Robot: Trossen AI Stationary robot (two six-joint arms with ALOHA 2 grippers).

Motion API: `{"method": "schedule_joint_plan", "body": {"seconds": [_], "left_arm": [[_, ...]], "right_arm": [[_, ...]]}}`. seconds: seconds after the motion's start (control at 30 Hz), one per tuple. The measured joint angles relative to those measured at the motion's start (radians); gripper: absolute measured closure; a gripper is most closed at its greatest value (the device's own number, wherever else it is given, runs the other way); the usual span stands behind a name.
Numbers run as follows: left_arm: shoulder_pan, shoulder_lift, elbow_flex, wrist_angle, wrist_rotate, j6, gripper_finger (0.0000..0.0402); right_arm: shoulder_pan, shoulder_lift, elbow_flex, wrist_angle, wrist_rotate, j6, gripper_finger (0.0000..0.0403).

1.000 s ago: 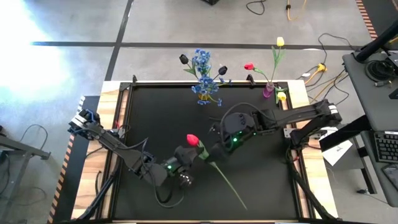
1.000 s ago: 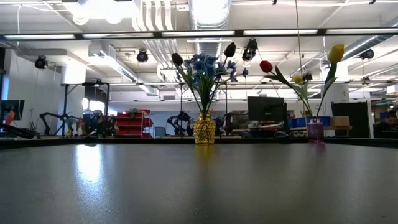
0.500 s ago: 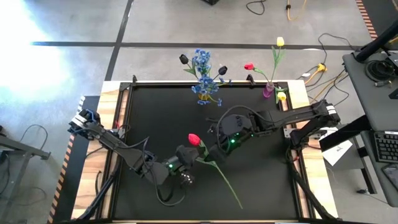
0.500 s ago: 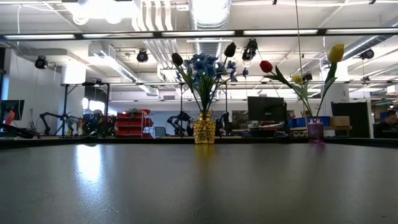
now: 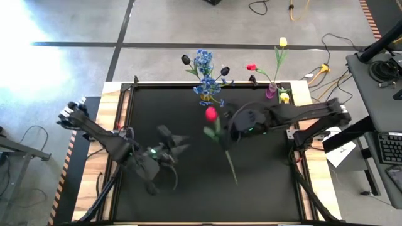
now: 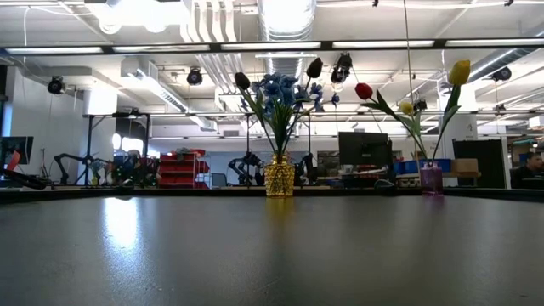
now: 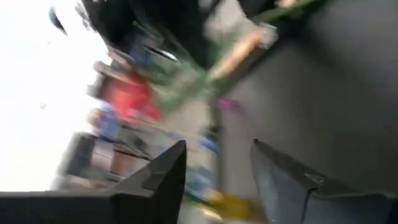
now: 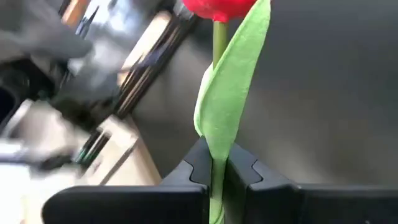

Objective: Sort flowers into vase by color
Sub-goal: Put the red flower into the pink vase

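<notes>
Now the left gripper (image 5: 174,142) hangs over the left half of the black table (image 5: 264,188), about midway between the far and near edges. Its two fingers (image 7: 155,180) are apart and nothing is between them.

To the right of it, near the middle of the table, the right gripper (image 5: 227,132) holds a red tulip (image 5: 211,113). In the right wrist view the jaws are pressed together on the green stem and its folded leaf (image 8: 230,106), with the red head (image 8: 217,7) just above the fingers. From above, the red head points toward the far edge, and the long stem (image 5: 230,164) runs from the gripper toward the near edge. I cannot tell if the end of the stem touches the table.

At the far edge, close to its middle, stands a yellow vase (image 6: 280,178). It carries blue sprays (image 6: 276,89) and two black-headed tulips (image 6: 242,81), one at each side of the blue blossoms. Further right along the same far edge, near the far right corner, stands a small purple vase (image 6: 431,178). In it are a red tulip head (image 6: 364,90), a tall yellow tulip (image 6: 460,71) and a lower yellow tulip (image 6: 406,108). The two vases are well apart from each other, and both are upright.
</notes>
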Motion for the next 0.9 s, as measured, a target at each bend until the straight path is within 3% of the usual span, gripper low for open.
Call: {"method": "schedule_joint_plan", "body": {"seconds": [0.13,0.2,0.37,0.5,0.63,0.9], "left_arm": [[0.022,-0.083,-0.009,-0.353,0.160,-0.525,0.0217],[0.038,-0.123,-0.046,-0.452,0.221,-0.671,0.0215],[0.046,-0.236,-0.245,-0.368,0.271,-0.796,0.0222],[0.077,-0.318,-0.408,-0.207,0.319,-0.799,0.0231],[0.127,-0.361,-0.479,-0.118,0.439,-0.787,0.0239],[0.271,-0.371,-0.491,-0.091,0.562,-0.713,0.0248]], "right_arm": [[-0.027,-0.092,0.000,-0.135,0.304,-0.019,0.0394],[-0.055,-0.132,0.000,-0.205,0.471,-0.020,0.0394],[-0.169,-0.200,0.000,-0.315,0.892,-0.024,0.0394],[-0.310,-0.221,0.000,-0.326,1.140,-0.105,0.0394],[-0.495,-0.213,-0.001,-0.336,1.248,-0.104,0.0394],[-0.822,-0.113,-0.074,-0.339,1.301,0.029,0.0394]]}}
